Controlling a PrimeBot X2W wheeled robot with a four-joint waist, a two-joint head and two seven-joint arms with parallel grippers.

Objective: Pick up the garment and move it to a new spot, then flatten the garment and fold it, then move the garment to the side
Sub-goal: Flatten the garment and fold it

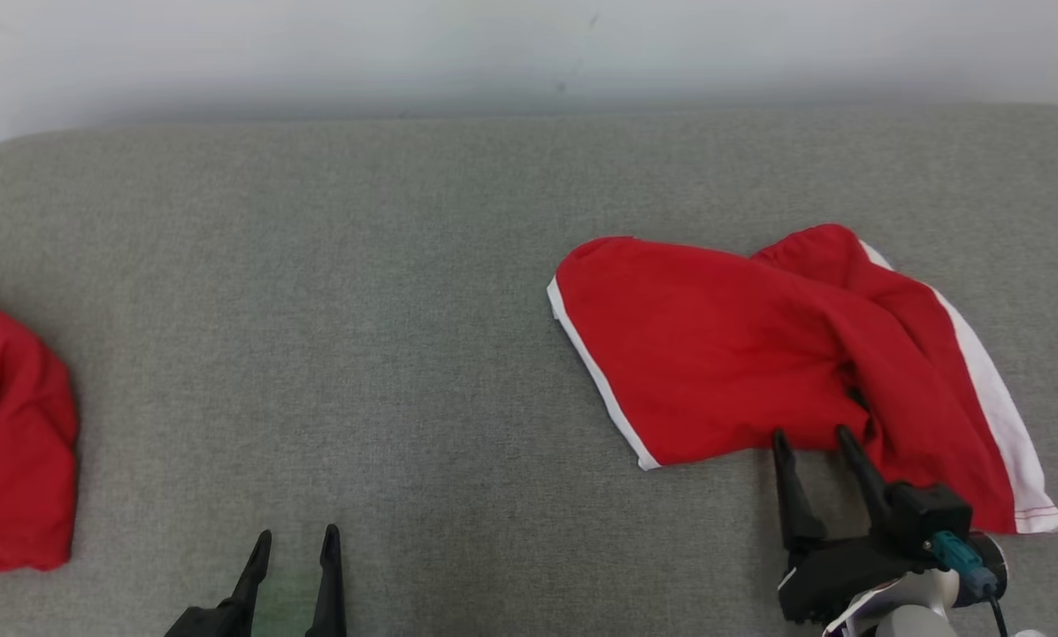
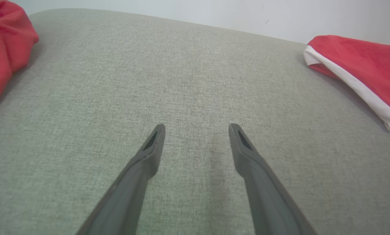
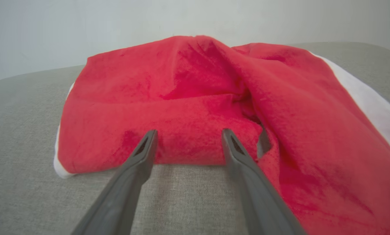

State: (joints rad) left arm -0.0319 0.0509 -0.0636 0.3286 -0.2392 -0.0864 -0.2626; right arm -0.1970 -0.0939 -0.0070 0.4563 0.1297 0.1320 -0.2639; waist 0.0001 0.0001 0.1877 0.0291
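**Right gripper open at garment's near edge; left gripper idle**

The red garment (image 1: 741, 354) lies crumpled on the right half of the grey fabric-covered worktop (image 1: 361, 310). It is bunched into folds toward its right side. A white trim (image 1: 989, 380) runs along its right edge, and a narrower white band runs along its left.

The right gripper (image 1: 810, 433) sits at the garment's near edge with its fingers (image 3: 139, 156) spread apart. Both tips point at the red cloth and nothing is pinched between them. Whether the tips touch the fabric cannot be told.

The left gripper (image 1: 297, 532) is low at the near side of the worktop, well apart from the garment. Its fingers (image 2: 146, 163) are likewise spread, with bare grey fabric between them.

A second red cloth (image 1: 11, 442) lies bundled at the far left edge of the worktop, well apart from both grippers. A pale wall (image 1: 494, 44) stands behind the worktop.
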